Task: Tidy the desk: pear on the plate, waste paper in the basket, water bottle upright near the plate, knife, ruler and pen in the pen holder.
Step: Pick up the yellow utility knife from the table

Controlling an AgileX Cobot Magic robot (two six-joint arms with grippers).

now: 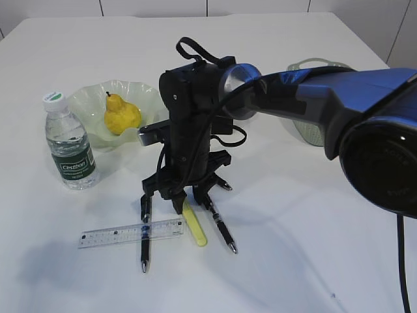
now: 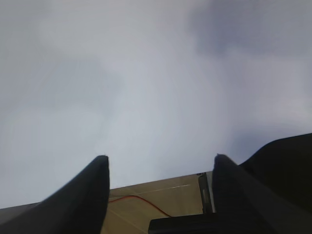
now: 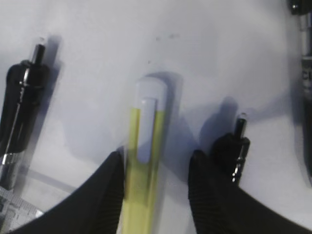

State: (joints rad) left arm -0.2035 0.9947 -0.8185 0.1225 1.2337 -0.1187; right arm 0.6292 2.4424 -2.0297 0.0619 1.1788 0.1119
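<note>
Slim yellow plastic utility knife (image 3: 141, 161) lies lengthwise between my right gripper (image 3: 156, 195) fingers — spread apart either side, not clamped; left gripper (image 2: 158, 190) open, well away.

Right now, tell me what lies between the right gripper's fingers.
The yellow knife lies between the right gripper's fingers, shown in the right wrist view.
</note>
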